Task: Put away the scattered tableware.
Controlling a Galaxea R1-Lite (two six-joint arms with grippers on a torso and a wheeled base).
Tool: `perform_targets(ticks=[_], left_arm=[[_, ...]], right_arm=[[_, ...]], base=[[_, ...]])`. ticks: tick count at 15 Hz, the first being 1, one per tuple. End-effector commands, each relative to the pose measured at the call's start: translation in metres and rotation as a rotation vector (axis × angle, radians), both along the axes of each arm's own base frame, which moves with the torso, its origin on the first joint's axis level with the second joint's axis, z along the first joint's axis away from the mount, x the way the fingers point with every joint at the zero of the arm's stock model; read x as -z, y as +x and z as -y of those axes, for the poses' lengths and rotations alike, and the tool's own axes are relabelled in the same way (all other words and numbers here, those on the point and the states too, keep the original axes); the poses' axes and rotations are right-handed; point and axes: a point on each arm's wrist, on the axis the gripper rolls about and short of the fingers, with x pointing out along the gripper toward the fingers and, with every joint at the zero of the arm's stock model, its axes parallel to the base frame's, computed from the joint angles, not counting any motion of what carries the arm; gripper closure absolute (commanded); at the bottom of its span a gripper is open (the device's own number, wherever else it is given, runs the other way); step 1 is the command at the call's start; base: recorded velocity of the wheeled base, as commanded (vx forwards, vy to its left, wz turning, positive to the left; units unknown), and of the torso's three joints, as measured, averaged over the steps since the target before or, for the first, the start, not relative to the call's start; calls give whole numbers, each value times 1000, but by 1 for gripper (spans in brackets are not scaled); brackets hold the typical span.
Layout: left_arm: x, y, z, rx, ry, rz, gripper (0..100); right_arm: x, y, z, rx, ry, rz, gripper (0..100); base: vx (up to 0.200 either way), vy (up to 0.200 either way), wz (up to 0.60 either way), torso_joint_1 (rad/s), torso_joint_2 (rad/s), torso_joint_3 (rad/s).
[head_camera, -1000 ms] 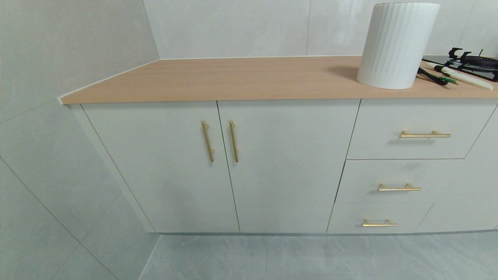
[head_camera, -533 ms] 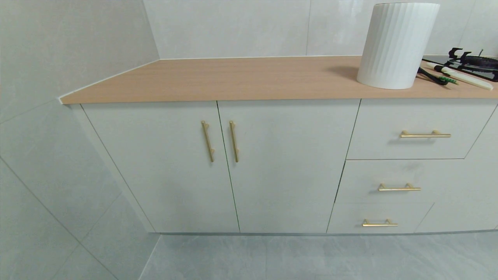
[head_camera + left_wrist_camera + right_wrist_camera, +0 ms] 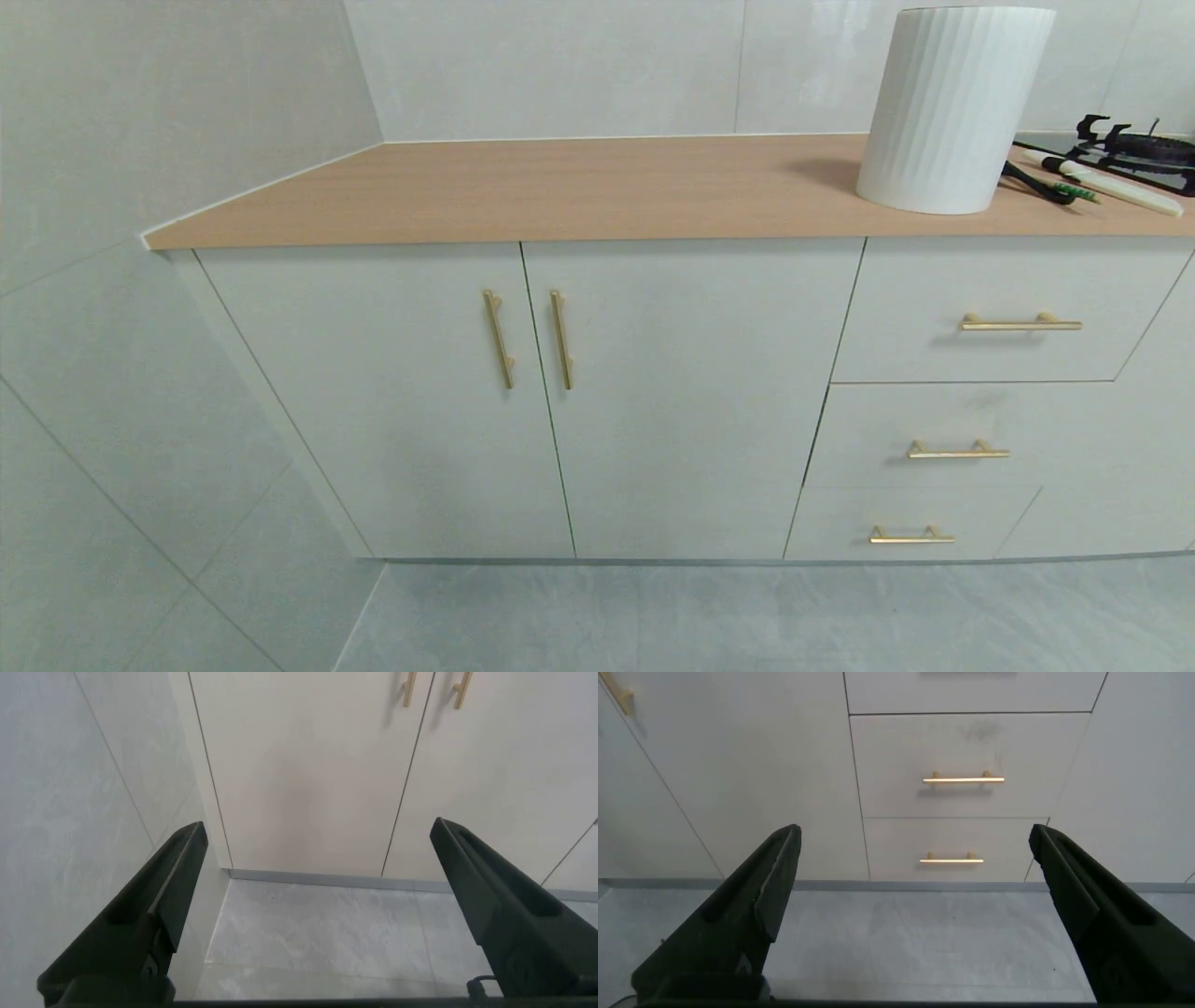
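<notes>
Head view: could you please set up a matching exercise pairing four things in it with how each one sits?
Things:
1. white ribbed container
2. left cabinet door handle
3. top drawer handle
4. utensils

States:
A. lying flat on the countertop, to the right of the container
B. standing upright on the countertop
C. mounted vertically
D. mounted horizontally

Pairs: 1-B, 2-C, 3-D, 4-A
</notes>
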Motion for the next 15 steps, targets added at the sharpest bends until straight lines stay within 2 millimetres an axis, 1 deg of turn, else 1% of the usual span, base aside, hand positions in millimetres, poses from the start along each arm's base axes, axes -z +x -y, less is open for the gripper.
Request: perform_targets(ticks=[1, 3, 15], left_arm=[[0, 0, 0, 0, 0, 0, 0], [0, 0, 0, 0, 0, 0, 0], [0, 0, 0, 0, 2, 0, 0]], right_arm=[[0, 0, 0, -1, 0, 2, 0], [0, 0, 0, -1, 0, 1, 0], [0, 0, 0, 0, 2, 2, 0]], base=[[0, 0, 0, 0, 0, 0], [0, 0, 0, 0, 0, 0], [0, -200, 0, 3, 2, 2]])
